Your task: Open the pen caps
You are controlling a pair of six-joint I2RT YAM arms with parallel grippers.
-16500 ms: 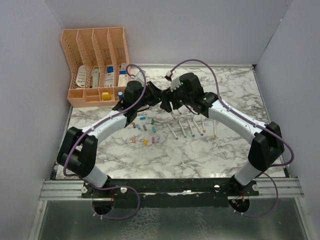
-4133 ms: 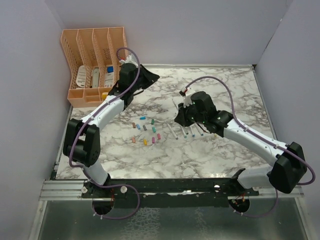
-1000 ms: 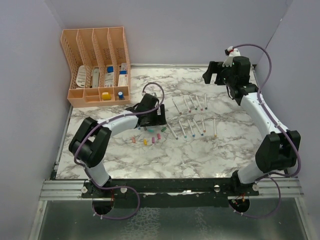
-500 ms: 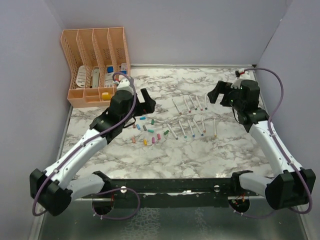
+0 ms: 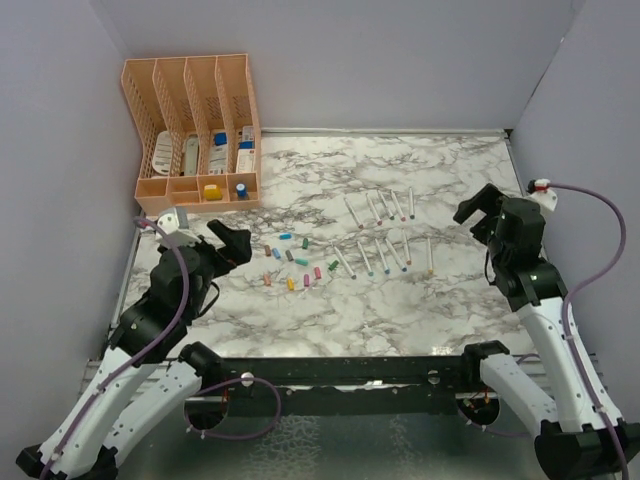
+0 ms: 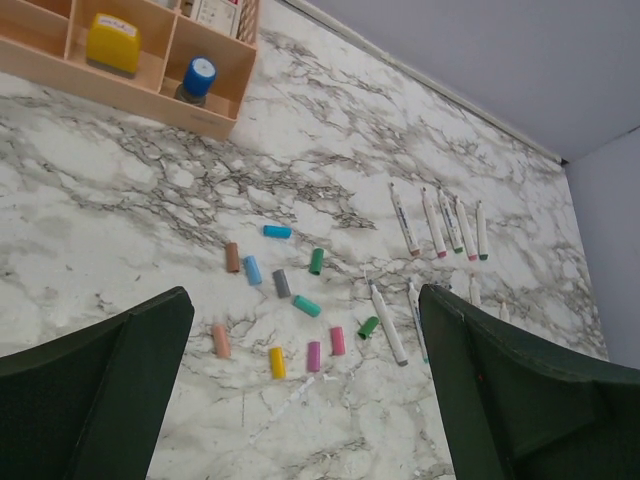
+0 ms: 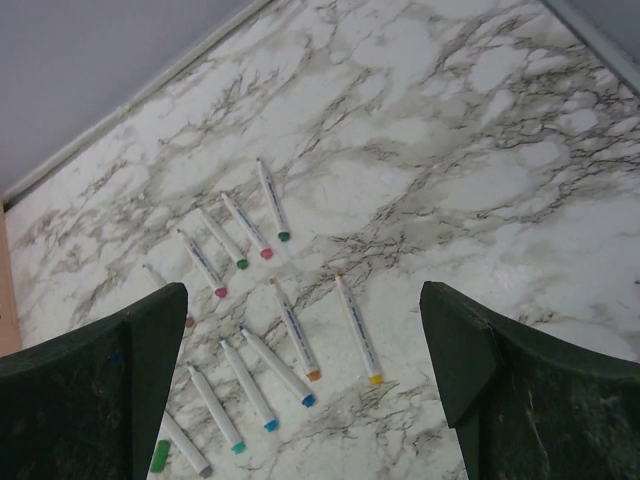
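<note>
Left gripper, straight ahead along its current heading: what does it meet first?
The left gripper likely meets the loose pen caps on the marble table; nothing stands in between. Depth unclear: which cap, can't tell.

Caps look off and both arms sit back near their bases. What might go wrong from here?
1. The pen caps lie loose and close together on smooth marble; a passing left gripper might scatter or roll them.
2. The green cap lies right by one pen, so reaching either may nudge the other.
3. The pens lie in tight rows; the open right gripper may catch two.
</note>
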